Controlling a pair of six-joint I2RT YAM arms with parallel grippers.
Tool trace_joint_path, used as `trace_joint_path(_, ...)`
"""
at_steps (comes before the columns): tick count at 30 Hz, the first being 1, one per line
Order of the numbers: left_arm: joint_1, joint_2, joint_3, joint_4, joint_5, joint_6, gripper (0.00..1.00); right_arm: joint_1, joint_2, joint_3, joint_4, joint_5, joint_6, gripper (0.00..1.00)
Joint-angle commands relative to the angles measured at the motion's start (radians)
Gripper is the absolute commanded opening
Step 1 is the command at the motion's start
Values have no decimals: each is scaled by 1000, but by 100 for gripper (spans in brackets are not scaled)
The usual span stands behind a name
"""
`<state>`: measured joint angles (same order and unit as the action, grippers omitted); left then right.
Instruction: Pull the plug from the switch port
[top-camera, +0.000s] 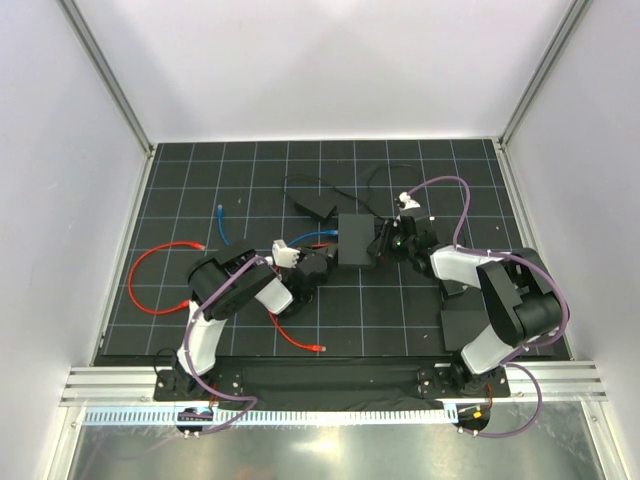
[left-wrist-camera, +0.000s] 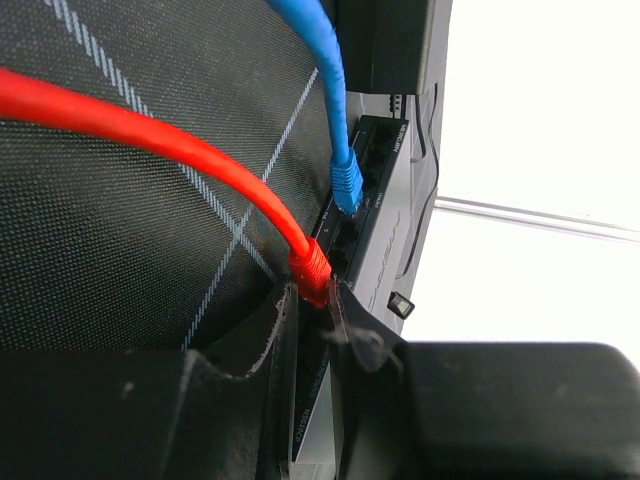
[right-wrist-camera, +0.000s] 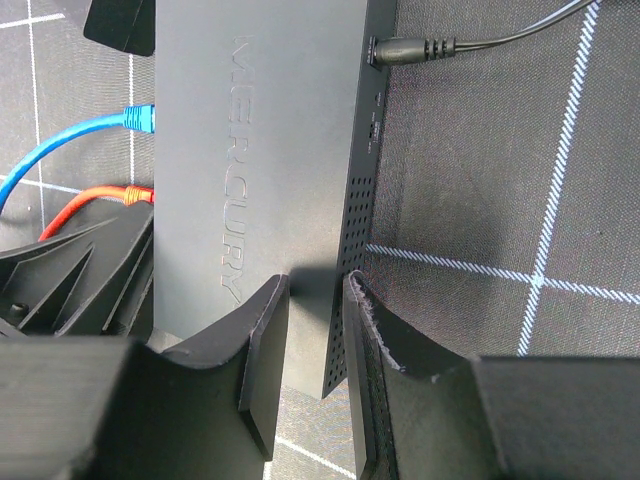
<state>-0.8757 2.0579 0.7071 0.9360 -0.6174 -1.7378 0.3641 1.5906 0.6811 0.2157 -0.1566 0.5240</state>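
Note:
The switch (top-camera: 352, 238) is a flat matte-black box lying mid-table. A red plug (left-wrist-camera: 310, 268) and a blue plug (left-wrist-camera: 345, 186) sit in sockets along the port edge of the switch (left-wrist-camera: 385, 215). My left gripper (left-wrist-camera: 315, 298) is shut on the red plug, one fingertip pressed to each side. From the other side, my right gripper (right-wrist-camera: 315, 290) is part open around the switch (right-wrist-camera: 250, 150), with one finger on its top face and one on its perforated side. The right wrist view shows both the blue plug (right-wrist-camera: 138, 118) and the red plug (right-wrist-camera: 138, 194) seated.
A power jack (right-wrist-camera: 410, 48) with a thin black cord enters the switch's far side. A black power brick (top-camera: 315, 205) lies behind the switch. A loose short blue cable (top-camera: 221, 222) and a red cable loop (top-camera: 160, 270) lie at left. A flat black plate (top-camera: 465, 325) sits by the right arm.

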Motion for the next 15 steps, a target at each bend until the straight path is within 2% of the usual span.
trace_joint_path(1,-8,18,-11,35,-7,44,7,6,19,35,11,-21,-15,34)
trace_joint_path(4,-8,21,-14,37,-8,47,0,6,25,38,10,-21,-15,33)
trace_joint_path(15,-8,31,-26,47,-19,63,0,6,29,49,-32,23,-19,29)
